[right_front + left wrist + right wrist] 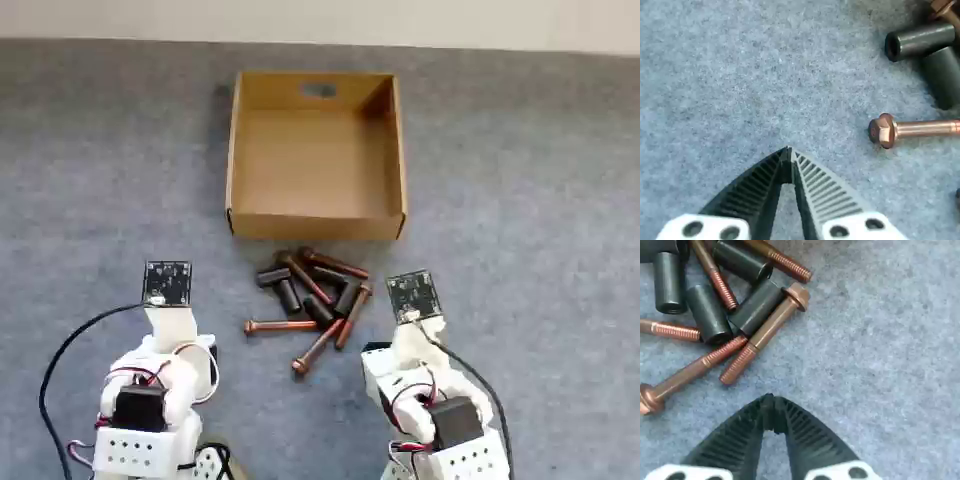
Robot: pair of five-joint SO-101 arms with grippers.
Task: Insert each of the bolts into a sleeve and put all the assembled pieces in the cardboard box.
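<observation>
Bolts, copper-coloured with hex flange heads, lie mixed with dark cylindrical metal sleeves in one pile on the grey felt worktop. The pile sits between the two arms, just in front of the open brown cardboard box. No bolt appears to be sleeved or boxed yet.

The left gripper and the right gripper are both closed and hold nothing, each poised over the worktop beside the pile.

Recommended procedure:
1. Open one gripper and take an outlying bolt at mid-shank.
2. Hold a sleeve in the other gripper, bore facing the threaded end.
3. Align the axes before pushing.

The high view gives the box and the pile's layout. The wrist views resolve threads, hex heads and sleeve bores.
</observation>
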